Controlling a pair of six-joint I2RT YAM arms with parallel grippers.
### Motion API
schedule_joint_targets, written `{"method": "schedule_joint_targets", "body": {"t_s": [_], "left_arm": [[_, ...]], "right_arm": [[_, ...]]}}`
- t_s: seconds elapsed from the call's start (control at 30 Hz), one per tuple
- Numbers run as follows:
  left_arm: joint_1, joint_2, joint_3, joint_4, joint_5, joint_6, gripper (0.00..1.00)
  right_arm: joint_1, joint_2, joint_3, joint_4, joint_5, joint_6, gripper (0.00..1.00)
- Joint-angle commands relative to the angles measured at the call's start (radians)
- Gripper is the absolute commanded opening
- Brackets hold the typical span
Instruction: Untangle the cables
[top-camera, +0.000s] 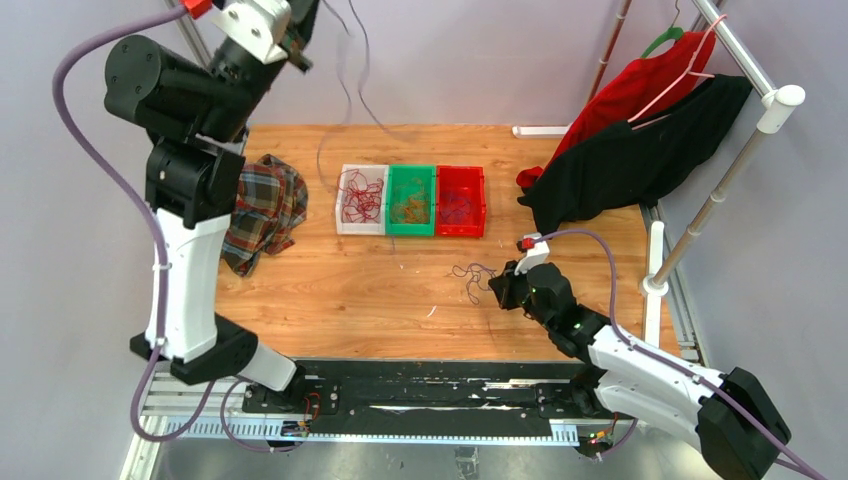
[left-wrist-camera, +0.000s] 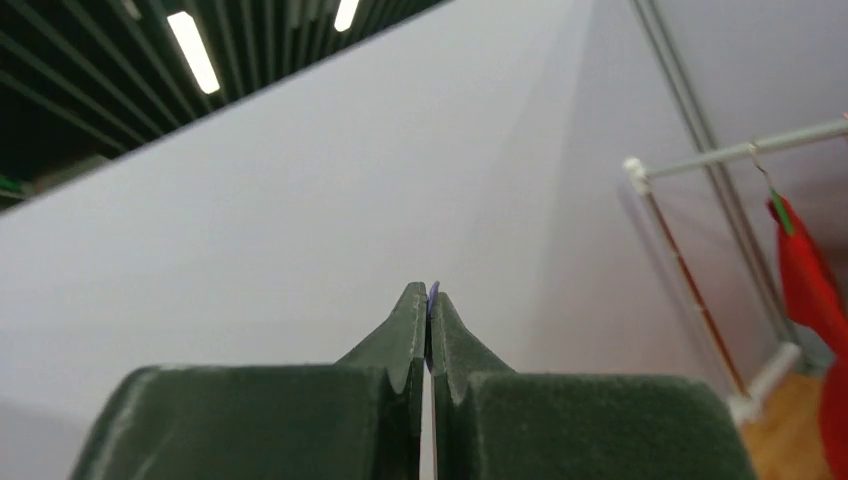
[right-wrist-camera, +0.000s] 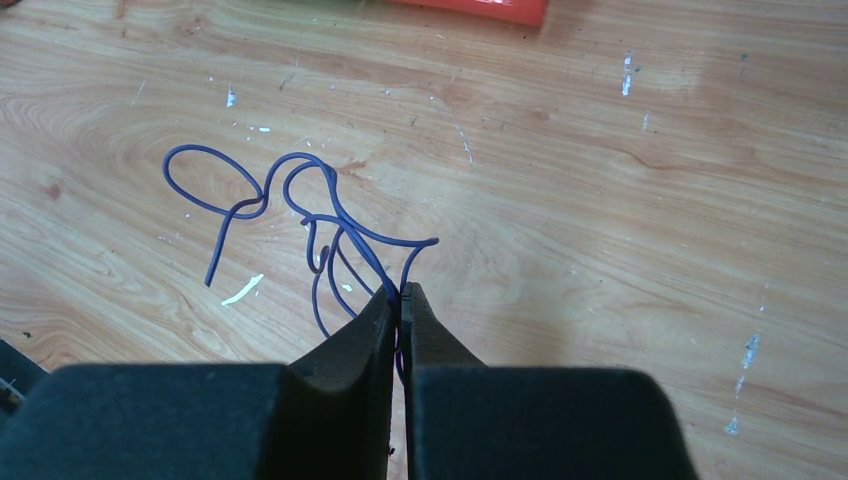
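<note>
My left arm is raised high at the back left, and its gripper (left-wrist-camera: 430, 300) is shut on a sliver of purple cable (left-wrist-camera: 433, 292) pinched at the fingertips. Thin purple strands (top-camera: 360, 92) hang from there down to the table behind the bins. My right gripper (right-wrist-camera: 401, 296) is low over the wooden table (top-camera: 350, 300), shut on a tangle of dark purple cable (right-wrist-camera: 300, 195). The tangle (top-camera: 468, 279) lies looped just left of that gripper (top-camera: 497, 284). Red cables fill the white bin (top-camera: 345, 199), orange ones the green bin (top-camera: 394, 200), and purple ones the red bin (top-camera: 481, 200).
A crumpled plaid cloth (top-camera: 265, 210) lies at the table's left side. Red and black garments (top-camera: 640, 140) hang from a rack at the right and drape over the table's far right corner. White scuff marks dot the wood (right-wrist-camera: 628, 72).
</note>
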Motion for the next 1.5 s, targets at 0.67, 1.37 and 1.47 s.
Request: {"method": "schedule_joint_targets", "body": {"t_s": [0.67,1.37,1.47], "left_arm": [[-0.124,-0.104,-0.24,0.208,0.21,0.117,0.01],[-0.322,0.068,-0.238,0.292,0.145,0.212,0.0],[-0.329,0.118,-0.21,0.313,0.14,0.205,0.0]], "right_arm": [[-0.011,-0.016,0.106,-0.198,-0.086,-0.001,0.67],[-0.302,0.586,0.578,0.022,0.06,-0.039,0.64],[-0.339,0.692,0.668,0.037,-0.018,-0.035,0.63]]}}
